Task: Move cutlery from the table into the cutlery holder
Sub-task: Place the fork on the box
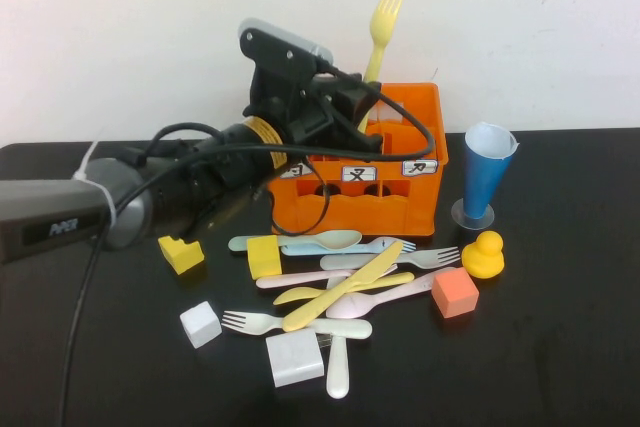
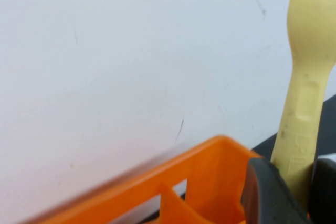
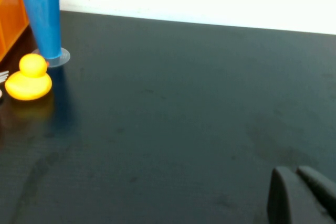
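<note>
The left tool (image 1: 352, 107) sits in the upper middle of the high view, over the left rear of the orange crate (image 1: 400, 202), its fingers (image 2: 268, 192) pinching the handle of a yellow fork (image 1: 381, 32) that stands upright, tines up, above the crate's back compartments. What lies inside the crate cannot be made out. Below the crate, more cutlery (image 1: 340, 282) lies heaped on the black surface (image 1: 560, 347) among blocks. Right of the crate stand a blue cup (image 1: 486, 177) and a yellow duck (image 1: 484, 255). The right tool (image 3: 304, 195), pressed together, hovers low over bare surface, well apart from the duck.
</note>
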`<state>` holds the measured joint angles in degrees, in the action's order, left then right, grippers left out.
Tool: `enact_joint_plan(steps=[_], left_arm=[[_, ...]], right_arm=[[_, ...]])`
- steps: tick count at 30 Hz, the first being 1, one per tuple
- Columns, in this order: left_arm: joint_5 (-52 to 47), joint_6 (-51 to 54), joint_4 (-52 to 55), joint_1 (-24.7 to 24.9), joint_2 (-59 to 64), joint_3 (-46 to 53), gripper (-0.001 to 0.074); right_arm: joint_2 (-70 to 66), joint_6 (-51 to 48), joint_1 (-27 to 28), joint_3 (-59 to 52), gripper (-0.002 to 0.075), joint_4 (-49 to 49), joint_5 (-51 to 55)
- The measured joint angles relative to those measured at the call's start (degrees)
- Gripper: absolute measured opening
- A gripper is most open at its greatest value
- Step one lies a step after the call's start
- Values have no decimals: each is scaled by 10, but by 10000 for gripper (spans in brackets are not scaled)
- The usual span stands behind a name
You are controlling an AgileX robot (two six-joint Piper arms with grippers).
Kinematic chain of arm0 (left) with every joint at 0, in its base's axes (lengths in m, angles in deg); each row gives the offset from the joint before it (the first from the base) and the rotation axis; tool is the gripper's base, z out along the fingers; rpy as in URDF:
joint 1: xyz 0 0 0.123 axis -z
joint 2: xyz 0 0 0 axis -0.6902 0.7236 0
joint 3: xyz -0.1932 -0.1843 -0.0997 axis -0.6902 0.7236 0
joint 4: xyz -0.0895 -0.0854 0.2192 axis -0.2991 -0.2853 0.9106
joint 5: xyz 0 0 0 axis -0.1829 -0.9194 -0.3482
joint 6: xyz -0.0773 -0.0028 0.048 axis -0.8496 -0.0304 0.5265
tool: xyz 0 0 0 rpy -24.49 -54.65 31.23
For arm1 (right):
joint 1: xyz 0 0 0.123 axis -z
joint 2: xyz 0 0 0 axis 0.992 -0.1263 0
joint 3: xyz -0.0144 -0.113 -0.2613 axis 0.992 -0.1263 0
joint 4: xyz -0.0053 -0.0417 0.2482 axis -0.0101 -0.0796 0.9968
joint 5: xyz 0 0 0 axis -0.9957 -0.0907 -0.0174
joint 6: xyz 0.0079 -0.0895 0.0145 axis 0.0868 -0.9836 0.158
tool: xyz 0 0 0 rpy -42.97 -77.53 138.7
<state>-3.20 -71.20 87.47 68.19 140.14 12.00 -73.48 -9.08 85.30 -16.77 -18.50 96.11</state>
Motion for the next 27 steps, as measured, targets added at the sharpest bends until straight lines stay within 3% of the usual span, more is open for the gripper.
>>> enact_joint_plan(steps=[9, 15, 20, 27], left_arm=[[11, 42, -42, 0, 41, 0, 151], [12, 50, -50, 0, 54, 0, 283], [3, 48, -40, 0, 40, 0, 333], [-154, -67, 72, 0, -76, 0, 320]], right_arm=[[0, 0, 0, 0, -3, 0, 0], [0, 0, 0, 0, -3, 0, 0], [0, 0, 0, 0, -3, 0, 0], [0, 0, 0, 0, -3, 0, 0]])
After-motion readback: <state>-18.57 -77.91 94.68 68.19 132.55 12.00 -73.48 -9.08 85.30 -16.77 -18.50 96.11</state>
